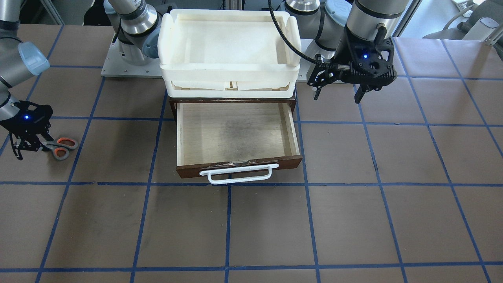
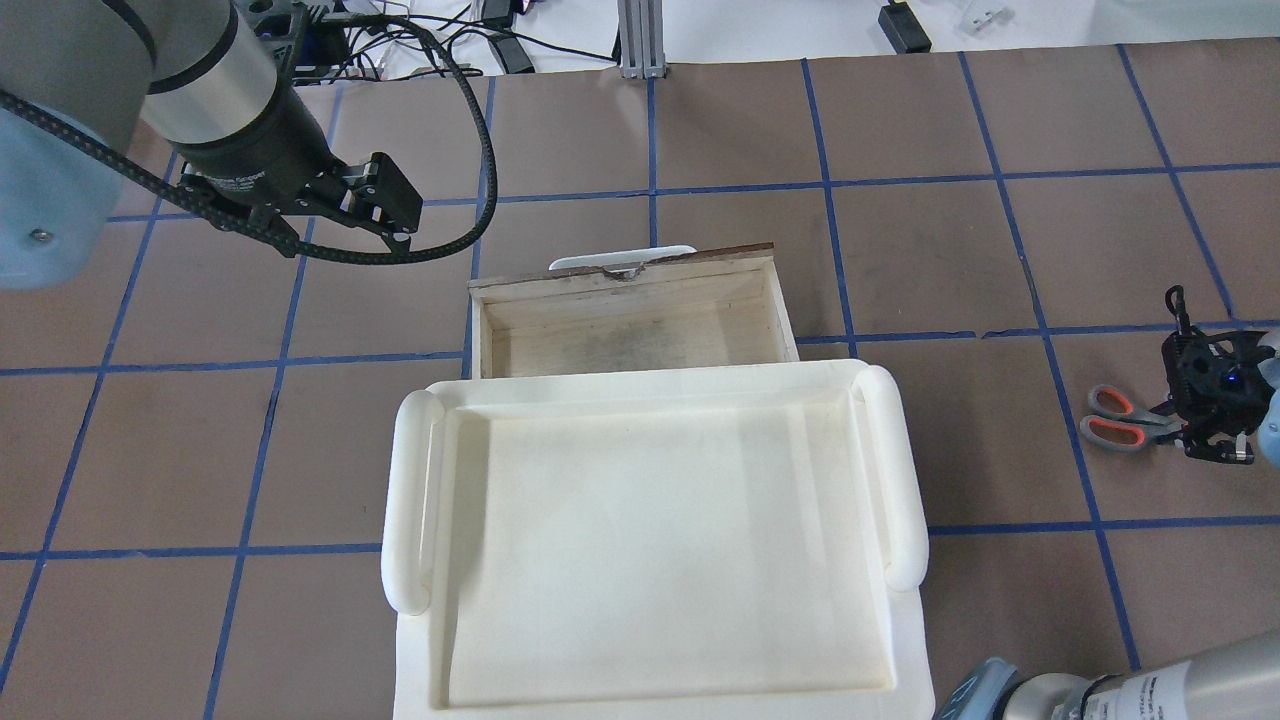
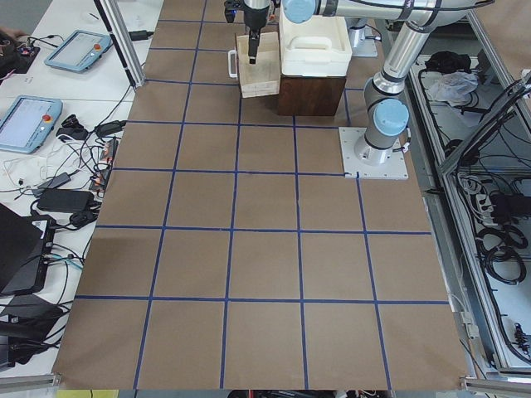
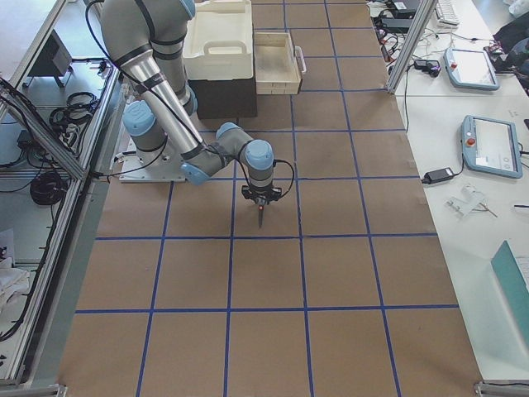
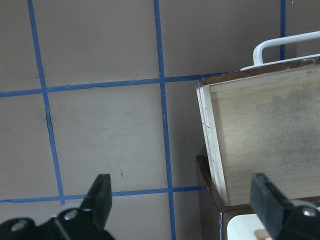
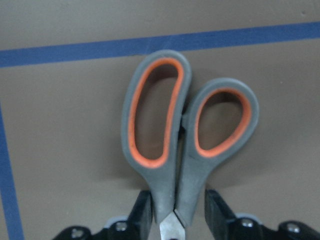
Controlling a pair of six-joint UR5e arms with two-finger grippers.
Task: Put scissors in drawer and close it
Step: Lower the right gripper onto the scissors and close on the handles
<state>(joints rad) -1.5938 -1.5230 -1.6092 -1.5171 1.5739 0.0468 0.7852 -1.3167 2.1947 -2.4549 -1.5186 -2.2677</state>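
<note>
The scissors (image 1: pixel 59 147) lie on the brown table at the robot's far right, grey handles with orange inner loops pointing toward the drawer; they also show in the overhead view (image 2: pixel 1115 418). My right gripper (image 1: pixel 21 147) is low over them, and in the right wrist view its fingers (image 6: pixel 142 212) press on both sides of the scissors' neck (image 6: pixel 172 200). The blades are hidden under the gripper. The drawer (image 1: pixel 235 133) is pulled open with nothing in it, its white handle (image 1: pixel 235 175) at the front. My left gripper (image 1: pixel 337 98) hangs open beside the drawer's front corner.
A cream-white plastic tray (image 1: pixel 230 74) sits on top of the dark wooden cabinet above the drawer and covers its rear part in the overhead view (image 2: pixel 650 560). Blue tape lines cross the brown table. The arm bases stand behind the cabinet.
</note>
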